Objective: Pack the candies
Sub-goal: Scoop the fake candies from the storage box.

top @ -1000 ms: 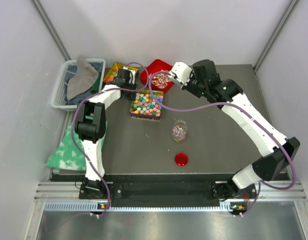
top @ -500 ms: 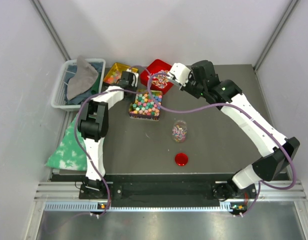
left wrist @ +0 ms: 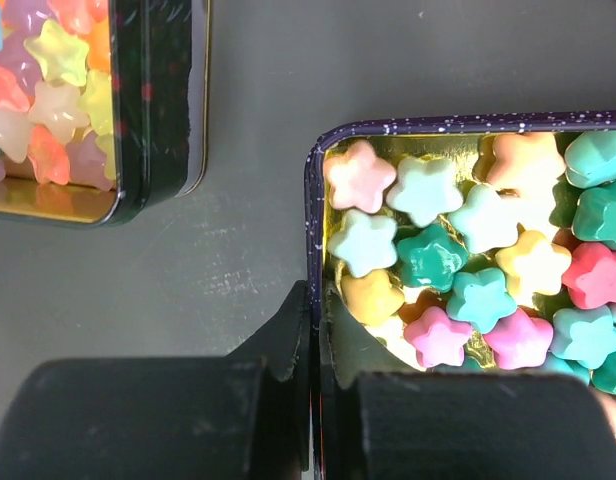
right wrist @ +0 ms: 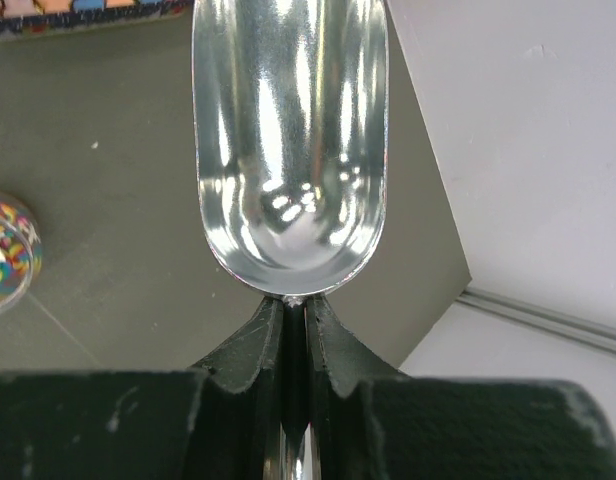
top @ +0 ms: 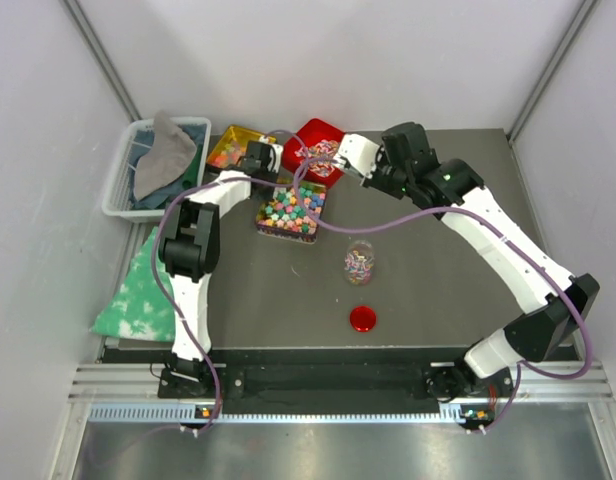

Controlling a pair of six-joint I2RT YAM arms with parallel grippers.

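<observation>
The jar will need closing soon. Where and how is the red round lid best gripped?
The red lid lies flat on the table, round, low, nothing touching it: probably pinch opposite rim edges, coming straight down from above.

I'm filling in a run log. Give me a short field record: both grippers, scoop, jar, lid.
left gripper: shut on wall of tin holding star candies
right gripper: shut on scoop handle
scoop load: empty
jar: lid off, candies inside
red lid: flat on table, apart from jar, nearer the arm bases
</observation>
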